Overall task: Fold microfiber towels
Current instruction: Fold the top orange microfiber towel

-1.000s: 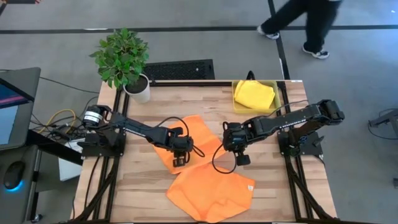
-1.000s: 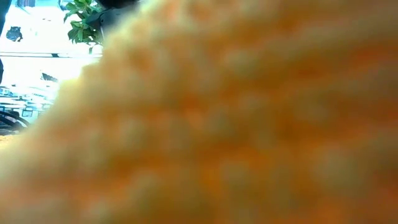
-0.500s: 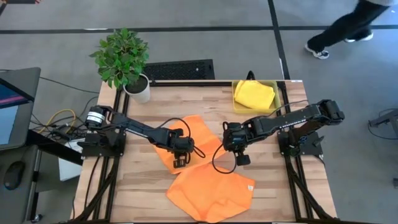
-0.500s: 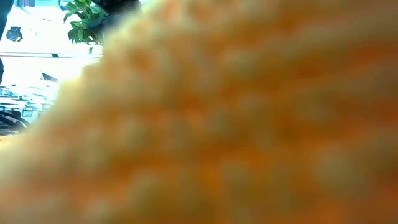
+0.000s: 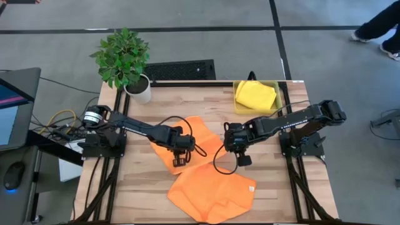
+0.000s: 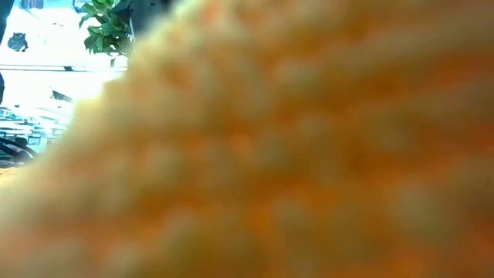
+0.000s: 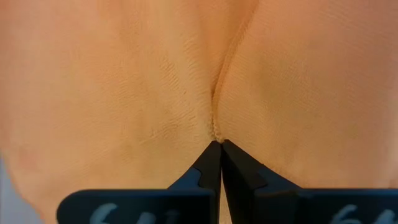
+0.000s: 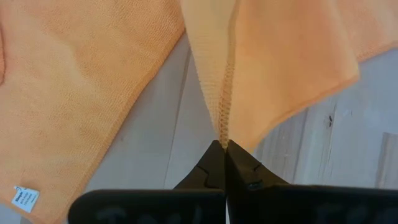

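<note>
Two orange towels lie on the wooden table. The far one (image 5: 194,134) overlaps the near one (image 5: 212,190), which lies flat with a white tag (image 8: 23,198) at its right corner. My left gripper (image 5: 179,157) is shut on the far towel's near-left part. My right gripper (image 5: 237,150) is shut on that same towel's right end. A yellow towel (image 5: 255,95) lies bunched in the yellow bin (image 5: 278,87). The pink towel is out of view. Orange cloth (image 6: 293,154) fills the low view. My left gripper pinches a small raised crease (image 7: 215,127) of the far orange towel between its two fingertips, from above. Cloth fills the view around the tips. One layer or several, I cannot tell. My right gripper pinches the far orange towel's stitched hem (image 8: 224,121) between its two fingertips. The cloth falls away to both sides of the hem. That end is lifted off the wood (image 8: 186,118), which shows beneath it.
A potted plant (image 5: 125,59) stands at the far left corner. The yellow bin is at the far right. A black cable loop (image 5: 222,165) hangs from my right arm over the near towel. A person's feet (image 5: 384,47) show on the floor beyond the table.
</note>
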`<act>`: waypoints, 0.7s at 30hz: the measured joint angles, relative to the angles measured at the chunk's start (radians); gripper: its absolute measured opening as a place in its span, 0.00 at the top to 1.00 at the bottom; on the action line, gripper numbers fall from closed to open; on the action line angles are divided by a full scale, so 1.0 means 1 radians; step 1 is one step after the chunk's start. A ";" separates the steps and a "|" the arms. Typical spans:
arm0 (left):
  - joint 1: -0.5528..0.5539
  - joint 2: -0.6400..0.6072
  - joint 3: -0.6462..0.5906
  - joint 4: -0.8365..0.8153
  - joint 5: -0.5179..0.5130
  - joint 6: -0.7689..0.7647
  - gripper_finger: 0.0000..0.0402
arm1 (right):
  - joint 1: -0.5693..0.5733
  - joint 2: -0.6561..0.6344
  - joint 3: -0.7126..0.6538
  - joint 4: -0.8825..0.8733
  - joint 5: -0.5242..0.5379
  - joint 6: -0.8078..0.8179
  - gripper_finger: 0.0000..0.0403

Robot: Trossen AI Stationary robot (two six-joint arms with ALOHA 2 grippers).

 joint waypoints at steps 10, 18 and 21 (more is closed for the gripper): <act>0.000 0.004 0.017 -0.012 0.002 -0.049 1.00 | 0.000 0.000 0.000 0.001 0.000 -0.001 0.98; -0.001 0.004 0.017 -0.011 0.051 -0.048 0.95 | 0.000 0.000 0.000 0.002 0.000 -0.003 0.98; 0.002 0.004 0.017 -0.011 0.050 -0.062 0.89 | 0.000 0.000 0.000 0.002 0.000 -0.003 0.98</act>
